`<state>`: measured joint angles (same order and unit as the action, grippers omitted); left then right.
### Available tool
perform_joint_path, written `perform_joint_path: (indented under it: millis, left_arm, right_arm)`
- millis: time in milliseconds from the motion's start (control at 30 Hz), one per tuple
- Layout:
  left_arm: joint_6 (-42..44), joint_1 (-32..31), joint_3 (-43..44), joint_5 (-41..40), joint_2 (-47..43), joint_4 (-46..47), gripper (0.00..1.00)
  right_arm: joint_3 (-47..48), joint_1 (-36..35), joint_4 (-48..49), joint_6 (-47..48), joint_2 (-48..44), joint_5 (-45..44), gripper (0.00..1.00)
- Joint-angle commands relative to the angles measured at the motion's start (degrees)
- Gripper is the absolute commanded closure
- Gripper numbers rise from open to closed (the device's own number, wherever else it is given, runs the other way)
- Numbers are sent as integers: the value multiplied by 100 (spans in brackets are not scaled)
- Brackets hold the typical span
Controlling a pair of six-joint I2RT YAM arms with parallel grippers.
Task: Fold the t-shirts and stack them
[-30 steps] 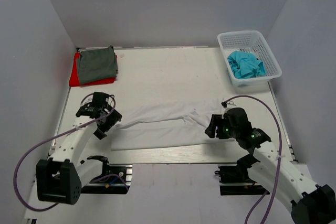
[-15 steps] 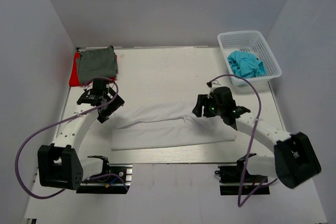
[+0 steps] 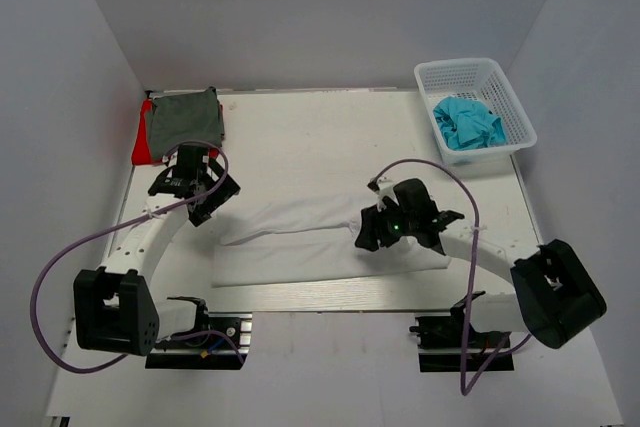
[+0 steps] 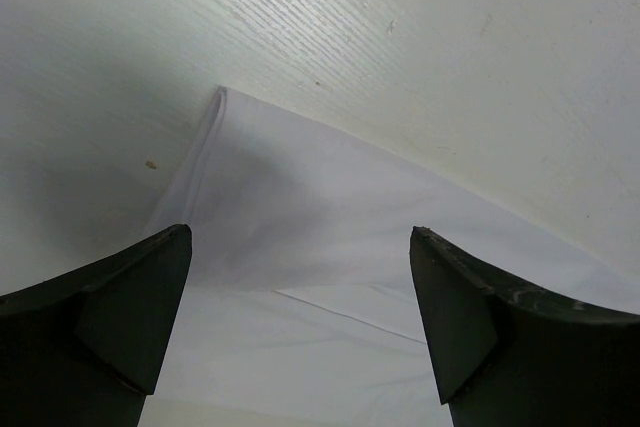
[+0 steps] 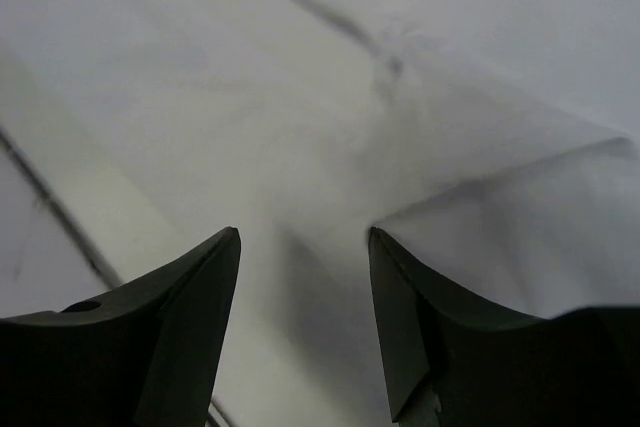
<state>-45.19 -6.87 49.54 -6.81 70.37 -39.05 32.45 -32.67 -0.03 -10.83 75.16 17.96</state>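
Note:
The white t-shirt lies partly folded near the table's front edge. It also shows in the left wrist view and in the right wrist view. My left gripper is open and empty, just beyond the shirt's far-left corner. My right gripper is open and empty, low over the shirt's middle-right part. The grey-green t-shirt lies folded on the red t-shirt at the back left. The turquoise t-shirt lies crumpled in the basket.
The white lattice basket stands at the back right corner. The table's metal front edge runs just below the white shirt. Purple cables loop off both arms.
My left gripper has moved away from the front, up past the shirt's left corner. My right gripper has swung left and inward over the shirt's middle. The shirt's front part lies flatter.

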Motion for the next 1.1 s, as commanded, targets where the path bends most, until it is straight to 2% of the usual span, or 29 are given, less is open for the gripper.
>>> perform_joint_path:
  millis: [0, 67, 167, 267, 400, 467, 500, 633, 767, 933, 1033, 1067]
  left_arm:
    - [124, -16, 363, 92, 91, 152, 0]
    - [186, -16, 424, 31, 91, 38, 0]
    - [186, -16, 425, -145, 143, -24, 0]
    - [186, -16, 372, 21, 196, 38, 0]
    - [238, -16, 372, 92, 258, 90, 0]
    - [239, -16, 372, 197, 328, 151, 0]
    - [239, -16, 372, 197, 328, 152, 0]
    - [300, -16, 372, 259, 381, 275, 0]
    - [300, -16, 425, 259, 504, 327, 0]
    - [405, -16, 425, 259, 697, 328, 0]
    - [406, -16, 478, 207, 750, 328, 0]
    - [406, -16, 478, 206, 811, 275, 0]
  right_arm:
    - [-317, -292, -540, 21, -527, 1340, 40]
    - [-545, -398, -777, -112, -773, 1718, 41]
    - [-600, -618, -1191, -218, -1309, 1414, 40]
    - [-223, -609, -1157, -410, -1740, -85, 36]
    - [139, -574, -544, -842, -1821, -1389, 32]
    - [200, -557, -297, -1131, -1654, -1733, 26]
    - [357, -539, -278, -1123, -1566, -2378, 25]
    - [727, -434, -305, -1272, -541, -3470, 21]
    - [956, -197, -182, -1142, 25, -3142, 10]
    - [1044, -12, -216, -1141, 737, -2755, 10]
    - [948, -29, -94, -931, 755, -1982, 10]
    - [826, -38, -85, -912, 685, -1371, 10]
